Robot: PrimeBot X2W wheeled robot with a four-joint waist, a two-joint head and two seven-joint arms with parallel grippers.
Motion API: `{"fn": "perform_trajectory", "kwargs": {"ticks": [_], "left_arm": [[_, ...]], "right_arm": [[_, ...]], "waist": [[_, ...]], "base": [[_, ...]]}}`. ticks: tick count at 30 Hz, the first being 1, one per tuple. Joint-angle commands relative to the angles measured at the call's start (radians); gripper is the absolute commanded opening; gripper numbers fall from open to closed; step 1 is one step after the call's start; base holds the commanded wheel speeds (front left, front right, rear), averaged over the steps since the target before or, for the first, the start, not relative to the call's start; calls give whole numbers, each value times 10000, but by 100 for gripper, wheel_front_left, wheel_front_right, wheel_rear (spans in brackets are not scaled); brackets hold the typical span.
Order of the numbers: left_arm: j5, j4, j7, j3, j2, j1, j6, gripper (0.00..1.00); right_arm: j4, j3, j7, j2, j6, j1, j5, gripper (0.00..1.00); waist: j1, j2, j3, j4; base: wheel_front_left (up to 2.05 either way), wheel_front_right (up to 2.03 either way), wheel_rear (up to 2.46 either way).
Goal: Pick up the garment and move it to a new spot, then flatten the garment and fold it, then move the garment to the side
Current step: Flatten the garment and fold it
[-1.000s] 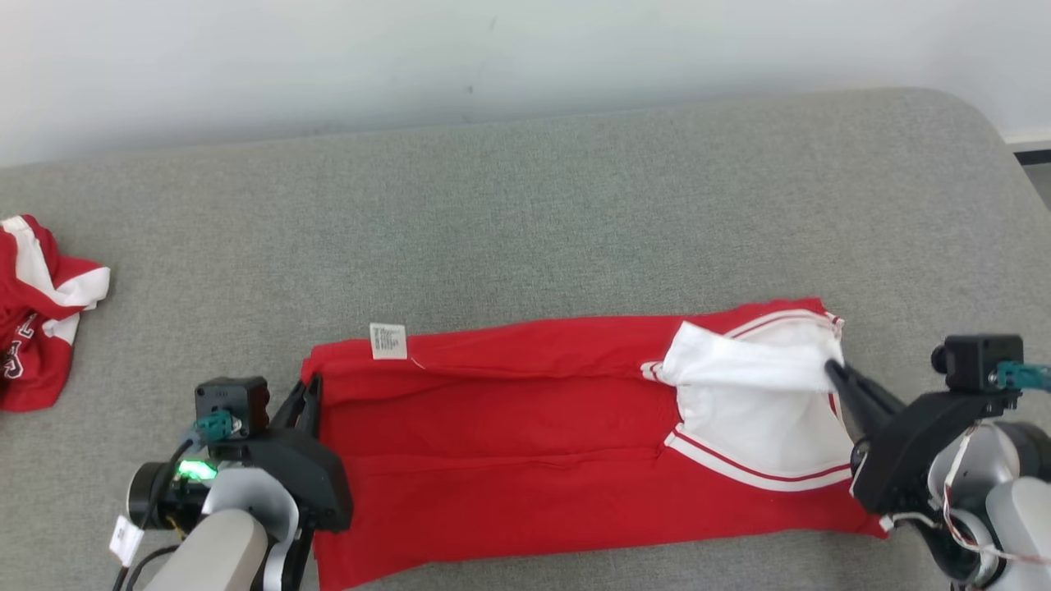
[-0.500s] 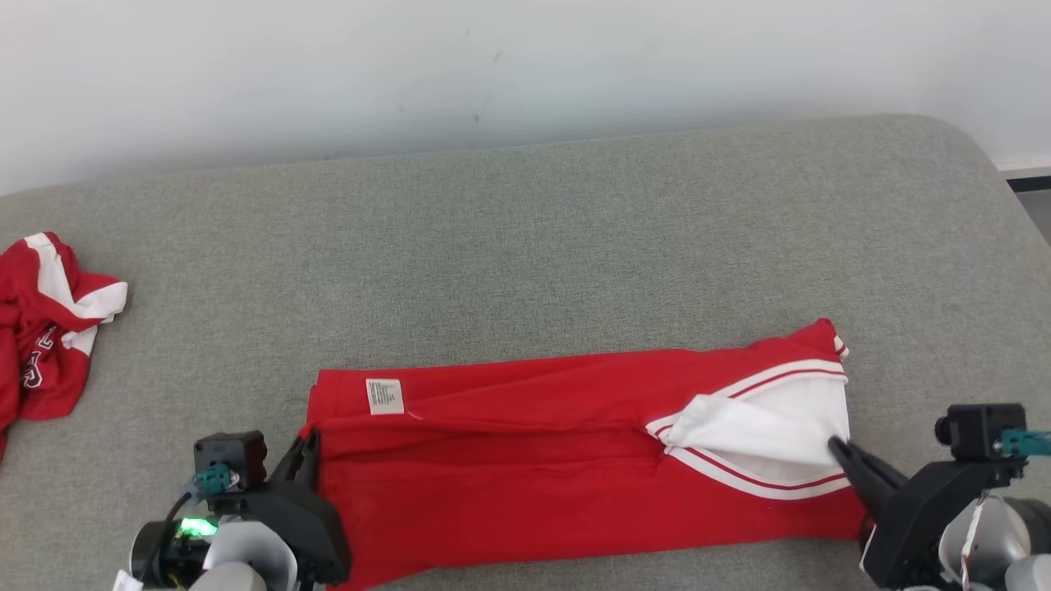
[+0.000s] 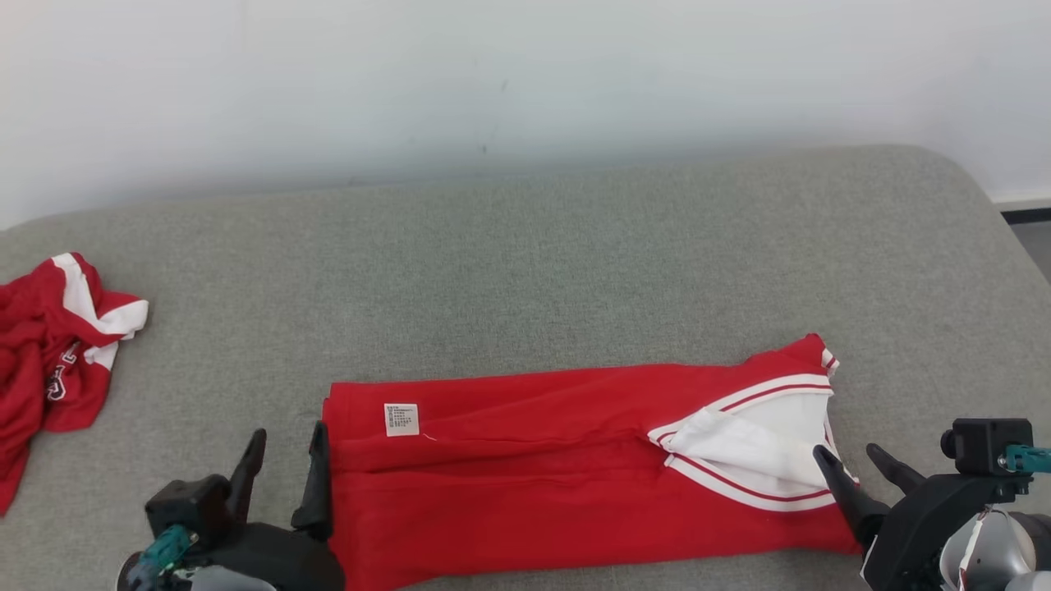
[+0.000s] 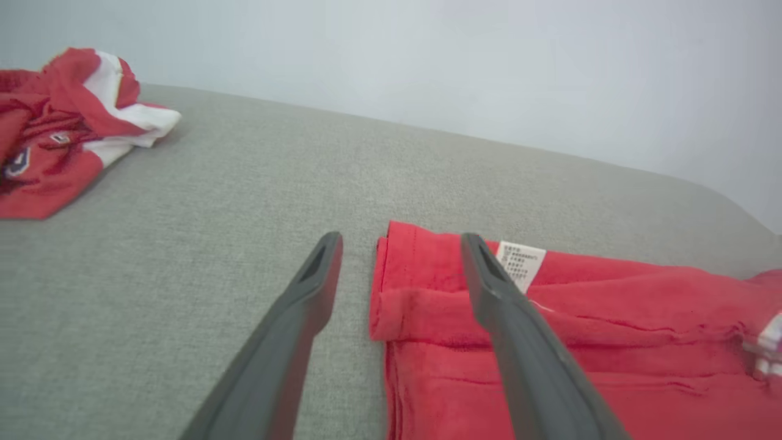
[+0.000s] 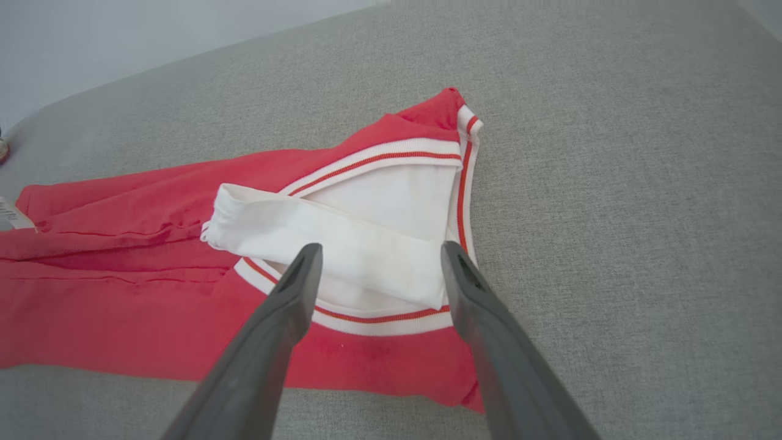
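The garment is a red top with white, red-striped trim, lying folded into a long band across the grey surface. Its white care label faces up near the left end, and a white sleeve lies over the neck opening at the right end. My left gripper stands open at the band's left edge, one finger over the red cloth, the other over bare surface. At the right end my right gripper is open too, its fingers straddling the sleeve's end without gripping it.
A second red and white garment lies crumpled at the far left of the grey cushioned surface. A pale wall runs behind. The surface's rounded right edge drops off toward a dark floor strip.
Both grippers have opened and let go of the garment's ends, which now lie flat. The white sleeve has settled lower. The head camera has tilted, shifting the whole picture downward.
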Motion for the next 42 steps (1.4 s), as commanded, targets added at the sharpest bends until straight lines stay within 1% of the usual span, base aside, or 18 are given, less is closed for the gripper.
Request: {"fn": "perform_trajectory", "kwargs": {"ticks": [1,4,8,12,17,19,22,23,27,30,35,38,42], "left_arm": [[452,-593,-60,387,-116,412,-55,100],[1111,-1528,-48,1342,-426,1330,-272,100],[1899,-2285,-51,2316,-877,2245,-796,100],[2548,-2770,-50,3347,-1376,2917,-1267,100],[3284,-3127,-50,4354,-1836,3490,-1669,100],[3562,-3161,-47,4518,-1937,3679,-1829,100],[3918,-3156,-47,4716,-2028,3771,-2030,100],[3918,-3156,-47,4716,-2028,3771,-2030,100],[4184,-3072,-46,4839,-2138,3614,-2218,100],[4453,-2901,-46,4880,-2197,3384,-2267,100],[4502,-2819,-46,4906,-2251,3120,-2370,100],[4573,-2800,-47,4881,-2262,3020,-2420,100],[4674,-2861,-47,4872,-2274,2911,-2470,100]], "right_arm": [[6,-125,-44,93,-24,82,-70,100],[128,-263,70,229,-24,91,-119,100],[539,-617,290,447,-24,-113,-134,100],[1239,-870,609,558,-24,-433,-178,100],[2160,-1126,832,479,-24,-1037,-326,100],[2559,-1129,894,324,-24,-1293,-562,100],[3149,-1259,866,296,-24,-1721,-681,100],[3149,-1259,866,296,-24,-1721,-681,100],[3850,-1286,1005,223,-24,-2274,-851,100],[4406,-1091,1179,84,-24,-2708,-1197,100],[5025,-1075,1268,186,-24,-3106,-1243,100],[5367,-823,1341,-21,-24,-3294,-1523,100],[5817,-809,1355,72,-24,-3376,-1549,100]], "waist": [[1,0,-288,119],[1,0,-562,198],[1,0,-741,294],[1,0,-795,403],[1,0,-739,537],[1,0,-683,598],[1,0,-563,680],[1,0,-563,680],[1,0,-266,796],[1,0,58,918],[1,0,451,1064],[1,0,617,1141],[1,0,741,1227]], "base": [[0,0,0],[0,0,0],[0,0,0],[0,0,0],[0,0,0],[0,0,0],[0,0,0],[0,0,0],[0,0,0],[0,0,0],[0,0,0],[0,0,0],[0,0,0]]}}
